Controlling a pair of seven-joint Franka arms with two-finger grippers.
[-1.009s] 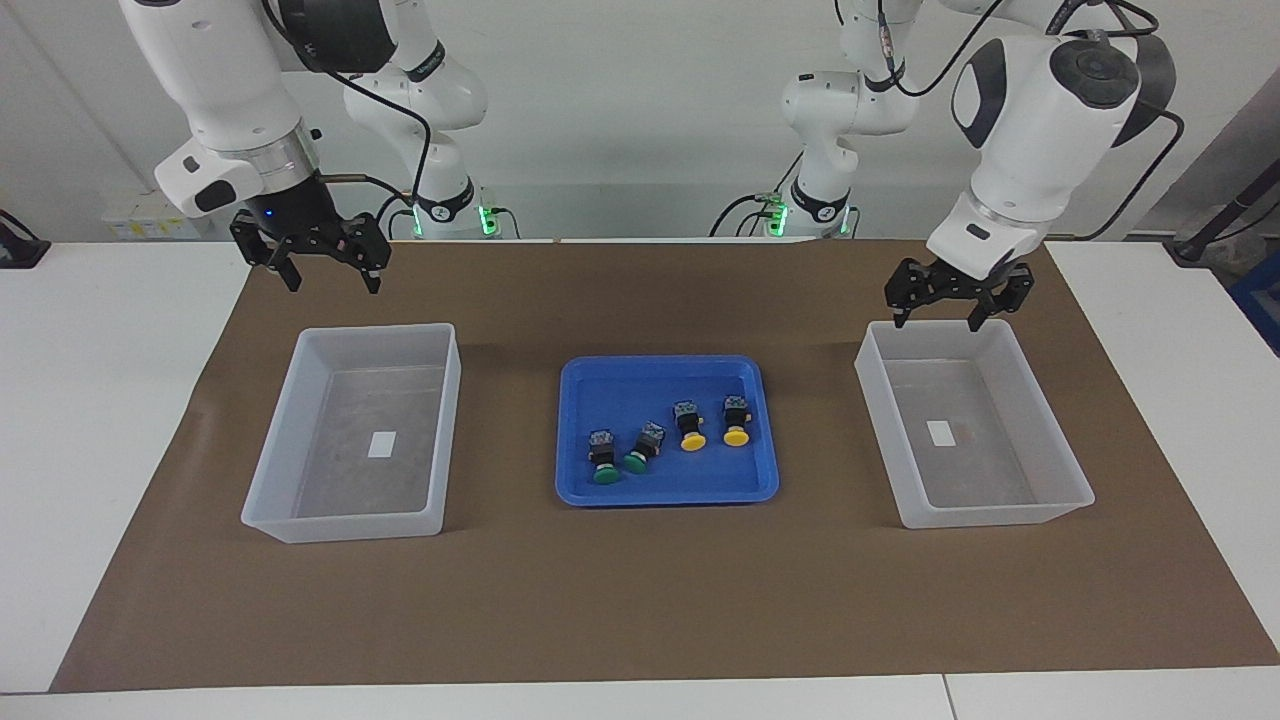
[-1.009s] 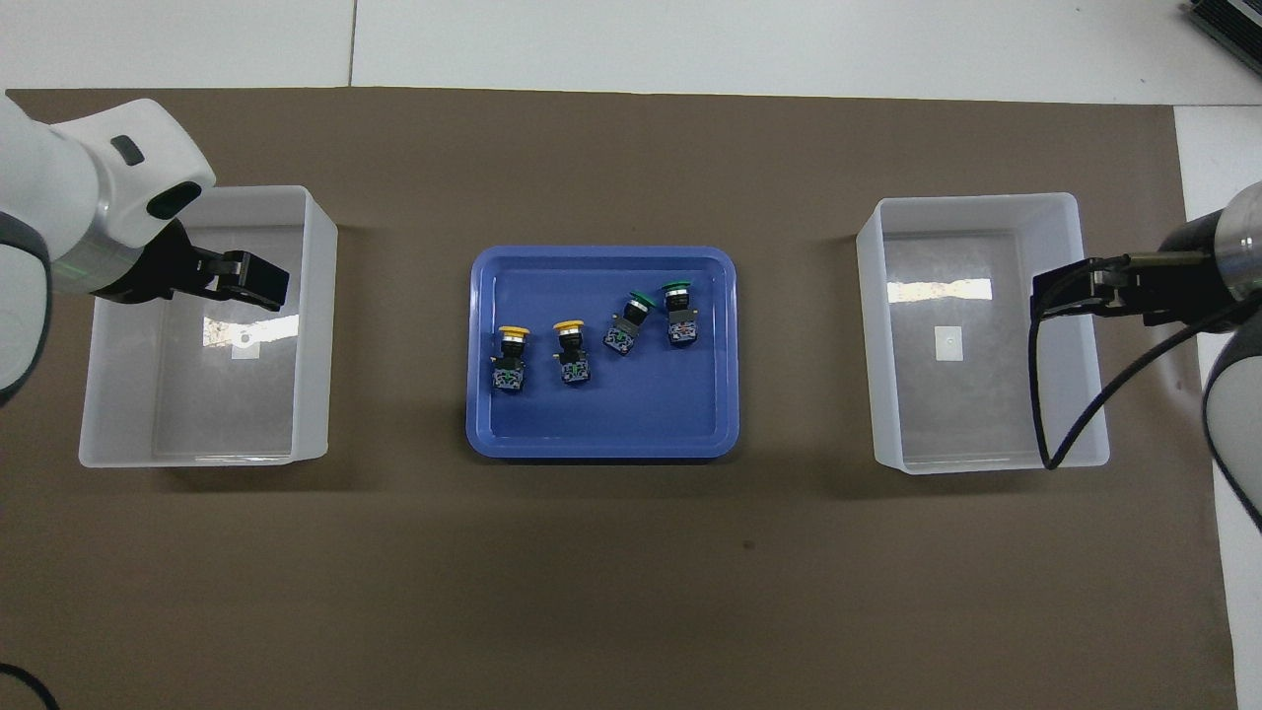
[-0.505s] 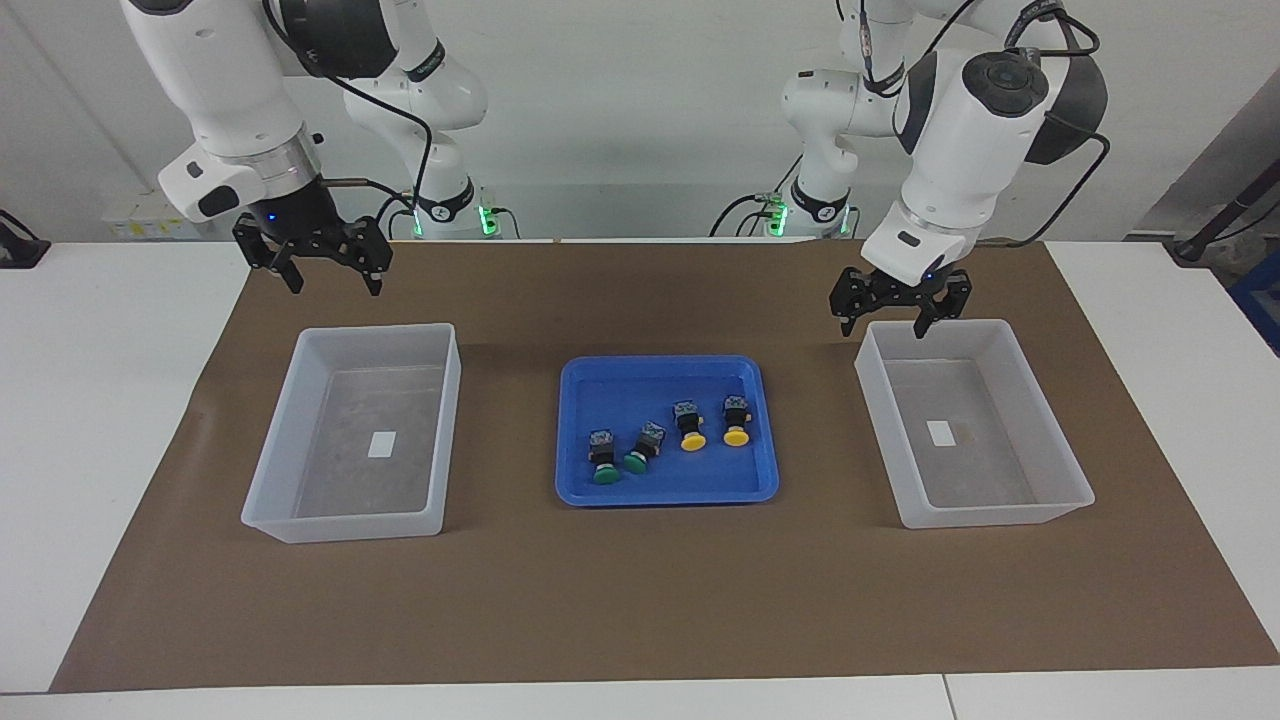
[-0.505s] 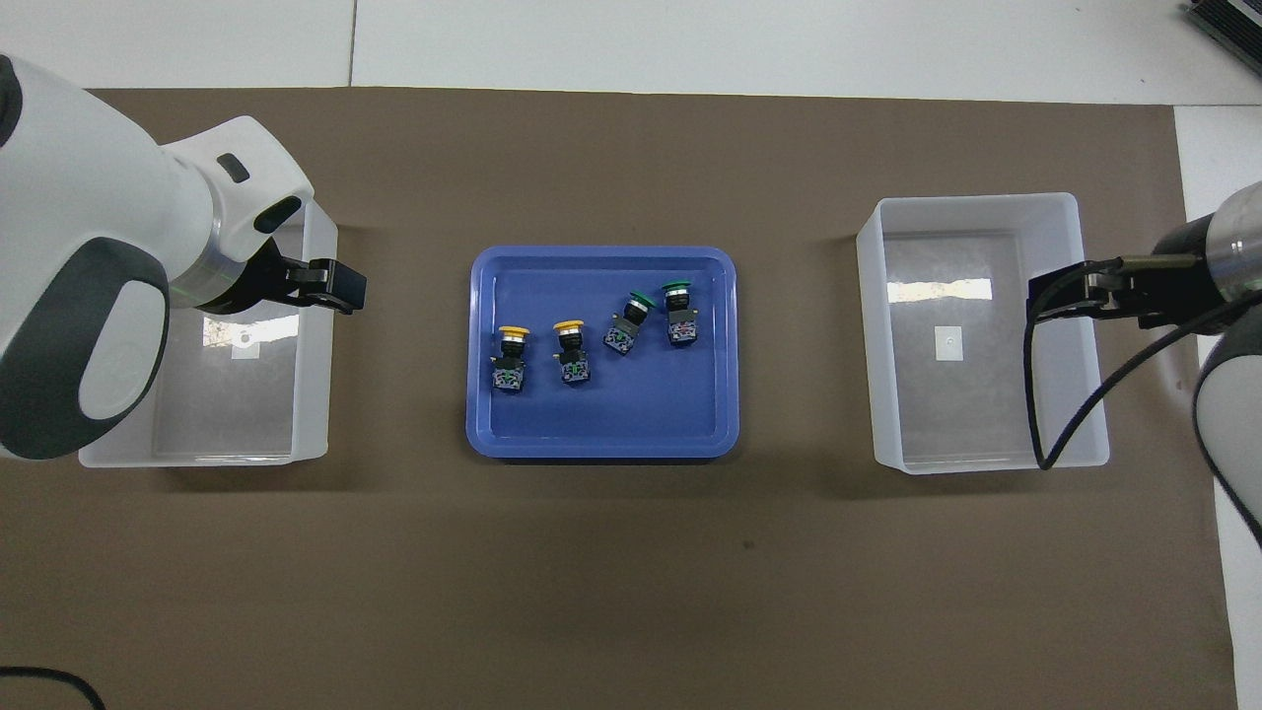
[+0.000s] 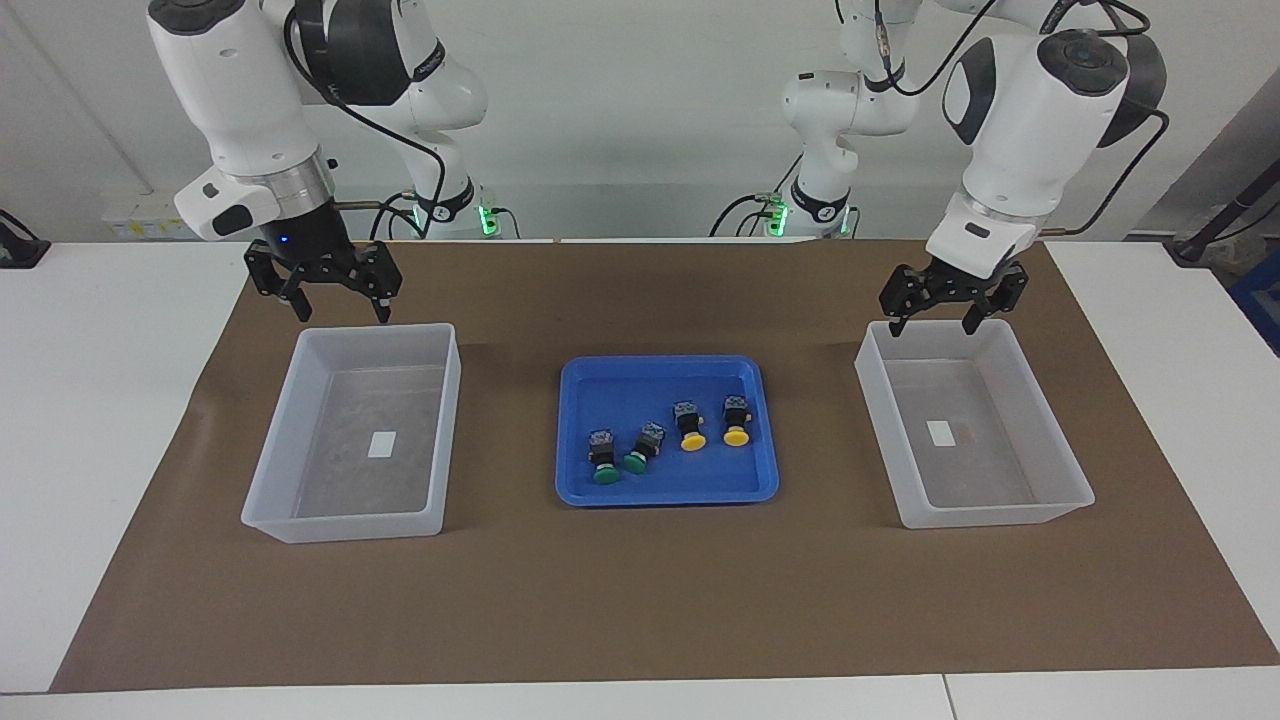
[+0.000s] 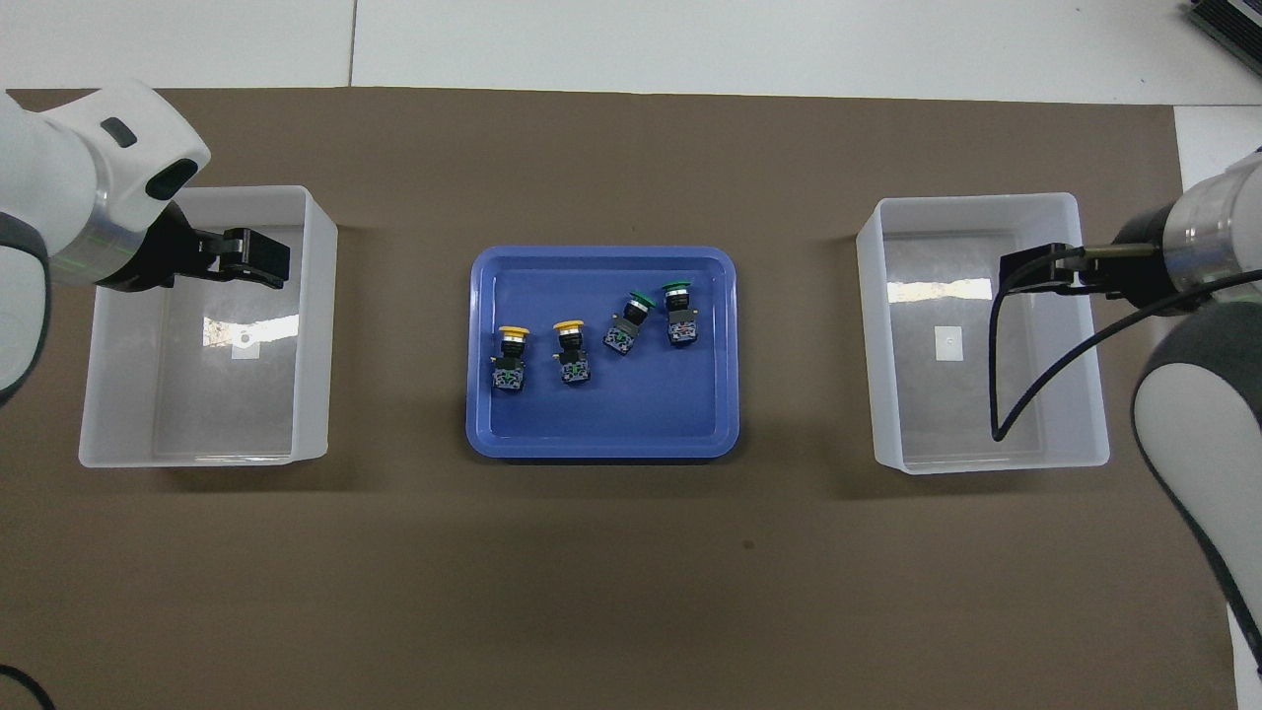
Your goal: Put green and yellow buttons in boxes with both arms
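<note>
My left gripper (image 5: 944, 300) spread, over box (image 5: 1060, 470) rim; right gripper (image 5: 325, 284) spread, seemingly over other box (image 5: 275, 470). Four buttons (image 5: 665, 445) lie tipped in blue tray (image 5: 660, 370).

Found no readable text anywhere; saw only a small white label (image 5: 382, 444) in each box (image 5: 300, 430) (blank, as far as could be told).

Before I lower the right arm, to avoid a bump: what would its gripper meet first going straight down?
Probably the box at the right arm's end: the open right gripper hangs over it. Rim or floor first is unclear.
</note>
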